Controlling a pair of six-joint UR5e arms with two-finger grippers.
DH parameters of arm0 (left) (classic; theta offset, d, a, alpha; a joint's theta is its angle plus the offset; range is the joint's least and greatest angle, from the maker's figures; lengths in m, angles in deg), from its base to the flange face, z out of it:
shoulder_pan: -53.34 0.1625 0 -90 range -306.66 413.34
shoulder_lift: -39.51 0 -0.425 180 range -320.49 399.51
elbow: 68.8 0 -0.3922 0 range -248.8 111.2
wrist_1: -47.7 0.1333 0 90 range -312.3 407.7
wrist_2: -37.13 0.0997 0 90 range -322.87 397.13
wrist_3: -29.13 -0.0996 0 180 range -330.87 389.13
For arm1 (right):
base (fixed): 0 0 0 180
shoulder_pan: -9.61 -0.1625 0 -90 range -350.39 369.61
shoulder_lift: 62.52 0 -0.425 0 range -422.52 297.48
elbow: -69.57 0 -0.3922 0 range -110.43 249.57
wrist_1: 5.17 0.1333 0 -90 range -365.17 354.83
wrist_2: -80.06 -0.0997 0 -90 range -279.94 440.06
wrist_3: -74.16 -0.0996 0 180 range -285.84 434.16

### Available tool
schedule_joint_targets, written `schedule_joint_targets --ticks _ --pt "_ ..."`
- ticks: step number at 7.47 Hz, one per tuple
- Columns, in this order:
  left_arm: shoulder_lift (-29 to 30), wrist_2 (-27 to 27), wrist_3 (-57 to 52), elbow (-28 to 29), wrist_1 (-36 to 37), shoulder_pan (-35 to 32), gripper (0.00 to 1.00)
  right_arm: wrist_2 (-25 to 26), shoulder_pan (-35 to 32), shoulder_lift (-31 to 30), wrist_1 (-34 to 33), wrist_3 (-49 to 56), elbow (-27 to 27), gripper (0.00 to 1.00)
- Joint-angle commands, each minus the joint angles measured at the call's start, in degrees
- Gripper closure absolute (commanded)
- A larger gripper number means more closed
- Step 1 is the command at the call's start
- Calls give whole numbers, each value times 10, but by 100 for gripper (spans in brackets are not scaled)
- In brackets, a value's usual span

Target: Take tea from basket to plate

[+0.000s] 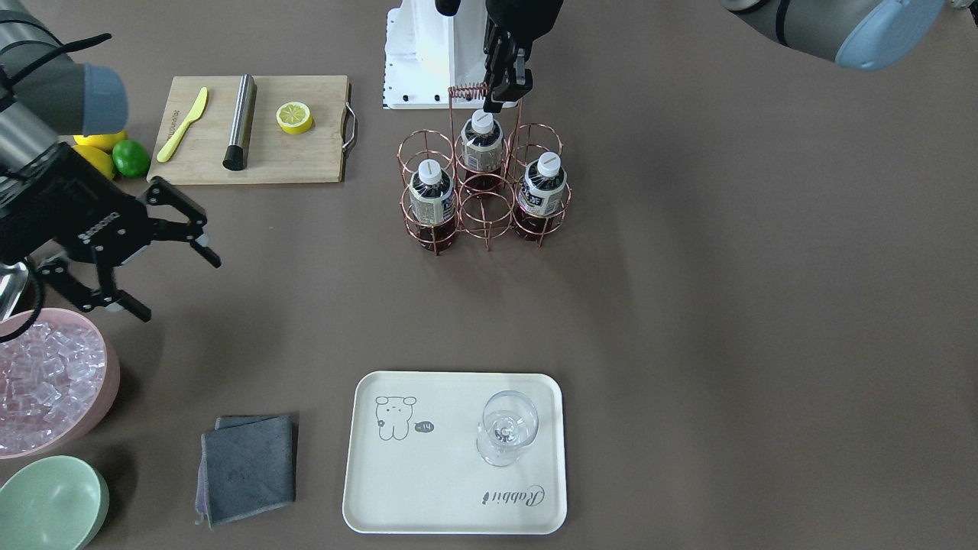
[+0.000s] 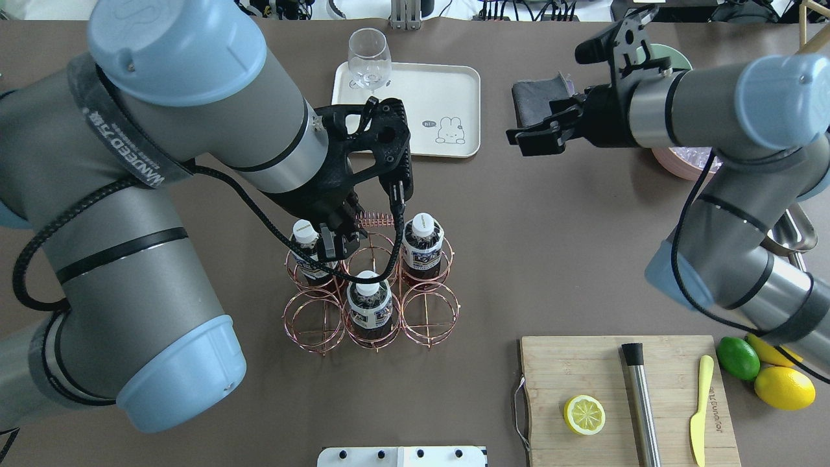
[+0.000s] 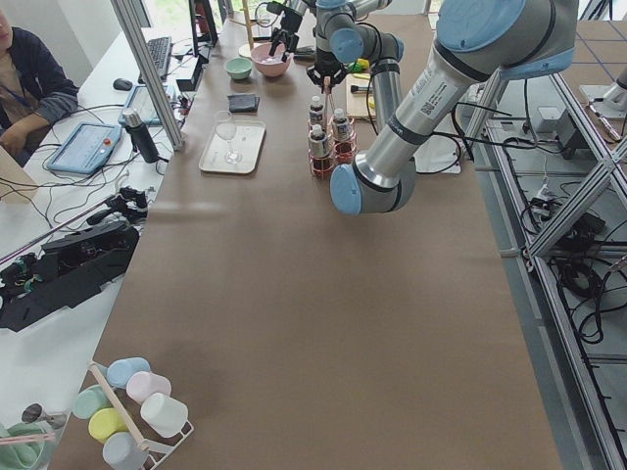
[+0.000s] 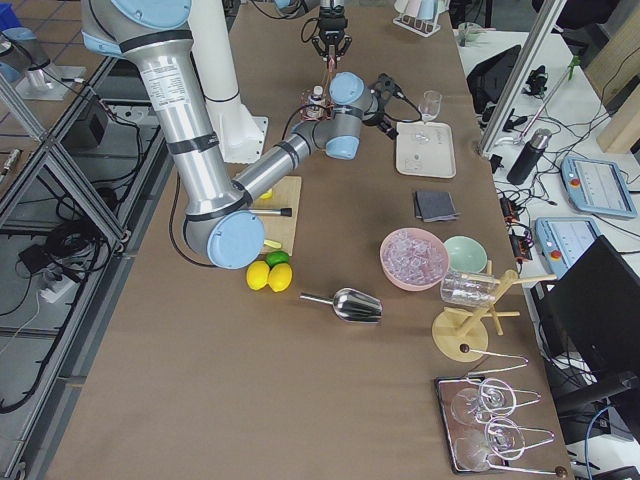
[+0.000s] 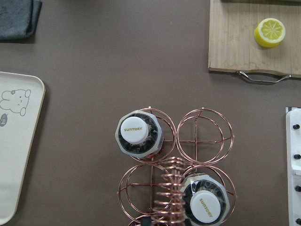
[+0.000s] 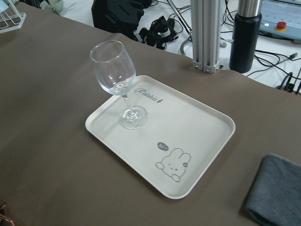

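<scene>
Three tea bottles stand in the copper wire basket (image 1: 418,141): one nearest the robot (image 1: 483,141), (image 2: 368,295), and two behind it (image 1: 432,191), (image 1: 544,187). My left gripper (image 2: 363,230) hangs above the basket and holds its coiled handle (image 5: 169,188); it also shows in the front view (image 1: 510,88). The left wrist view looks down on two white caps (image 5: 137,129), (image 5: 205,205). The cream plate (image 1: 428,473), (image 6: 197,136) lies across the table with a wine glass (image 1: 506,428) on it. My right gripper (image 1: 177,286), (image 2: 546,94) is open and empty, off to the side.
A cutting board (image 1: 306,153) carries a lemon half (image 1: 294,118), a steel cylinder (image 1: 241,122) and a yellow knife (image 1: 182,124). Lemons and a lime (image 1: 131,158) lie beside it. A pink bowl of ice (image 1: 46,382), a mint bowl (image 1: 50,504) and a grey cloth (image 1: 248,467) sit near the plate.
</scene>
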Motion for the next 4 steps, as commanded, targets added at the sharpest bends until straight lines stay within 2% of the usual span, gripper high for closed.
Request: schedule_joint_targets --ticks 1,3,4 --pt "-1 1 0 -2 1 -1 100 119 99 0 -38 -9 70 1" --pt "-1 1 6 -2 2 -1 100 201 167 5 -47 -3 73 1" --pt "-1 1 6 -2 2 -1 100 222 183 28 -64 -5 71 1"
